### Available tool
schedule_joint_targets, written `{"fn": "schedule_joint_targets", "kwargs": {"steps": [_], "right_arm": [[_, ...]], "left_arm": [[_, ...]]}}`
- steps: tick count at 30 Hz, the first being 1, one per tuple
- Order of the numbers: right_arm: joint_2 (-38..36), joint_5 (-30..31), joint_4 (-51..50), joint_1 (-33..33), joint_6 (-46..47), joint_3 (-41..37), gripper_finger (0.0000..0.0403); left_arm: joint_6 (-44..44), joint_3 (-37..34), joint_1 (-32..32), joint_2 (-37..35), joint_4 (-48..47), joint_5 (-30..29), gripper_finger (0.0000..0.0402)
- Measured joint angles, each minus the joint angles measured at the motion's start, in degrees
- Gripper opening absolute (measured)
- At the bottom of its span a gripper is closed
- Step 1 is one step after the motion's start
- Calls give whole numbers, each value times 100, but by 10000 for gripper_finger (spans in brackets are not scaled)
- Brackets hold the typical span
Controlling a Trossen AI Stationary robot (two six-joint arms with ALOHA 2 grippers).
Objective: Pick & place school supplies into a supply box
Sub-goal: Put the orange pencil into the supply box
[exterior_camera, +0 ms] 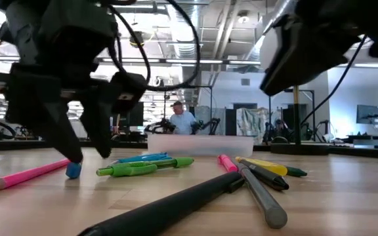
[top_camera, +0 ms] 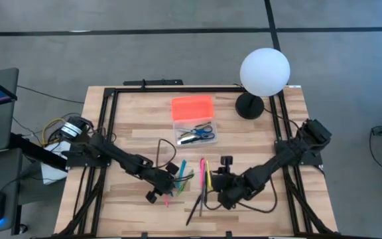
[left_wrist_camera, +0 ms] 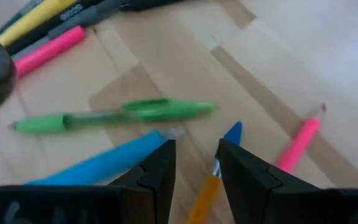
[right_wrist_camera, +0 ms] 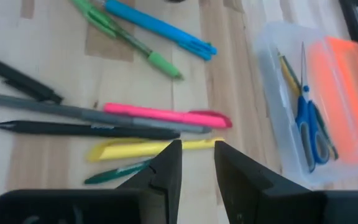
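Table (top_camera: 257, 143): light wooden slats inside a black frame; carries everything below.
Supply box (top_camera: 192, 119): small clear plastic case with bright orange lid, lid swung open toward the far edge, tray on the near side; sits mid-table, far half, well apart from both grippers.
Box contents: blue-handled scissors (right_wrist_camera: 309, 124) lying flat in the tray, with a yellowish pencil alongside.
Lamp (top_camera: 264, 72): white globe on a black round base, far right corner, beside the box.
Loose supplies: clustered near the front centre of the table, between the two arms.
Green pen (left_wrist_camera: 114, 114): flat on the wood, just ahead of the left fingertips.
Blue marker (left_wrist_camera: 98, 163): flat, running beside the left gripper's one finger.
Pink pencil (left_wrist_camera: 298, 143): flat, off to the other side of that gripper.
Orange pencil with blue tip (left_wrist_camera: 219, 163): lies in the gap between the left jaws; contact not discernible.
Left gripper (top_camera: 166, 188): low over the front-left part of the cluster, tips at table level in the low view; jaws parted, straddling the orange pencil, not closed on it.
Pink marker (right_wrist_camera: 166, 115), grey pen (right_wrist_camera: 55, 107), black pen (right_wrist_camera: 79, 129), yellow highlighter (right_wrist_camera: 135, 148): side by side, just ahead of the right fingertips.
Right gripper (top_camera: 223, 192): above the front-right part of the cluster; jaws narrowly parted, empty.
Background: a person visible far behind the table in the low view.
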Motion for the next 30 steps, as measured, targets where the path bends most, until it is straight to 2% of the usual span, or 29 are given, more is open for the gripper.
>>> {"fn": "schedule_joint_targets", "kwargs": {"steps": [5,14,21,30], "right_arm": [[0,240,-326,265,541,-1,90],[0,721,-518,626,1028,-2,90],[0,726,-551,753,1415,-145,90],[0,726,-492,756,1775,-362,90]], "left_arm": [[18,403,4,123,-623,113,119],[16,722,46,93,-1109,35,119],[82,771,37,93,-1225,571,117],[84,773,33,159,-1319,656,98]]}}
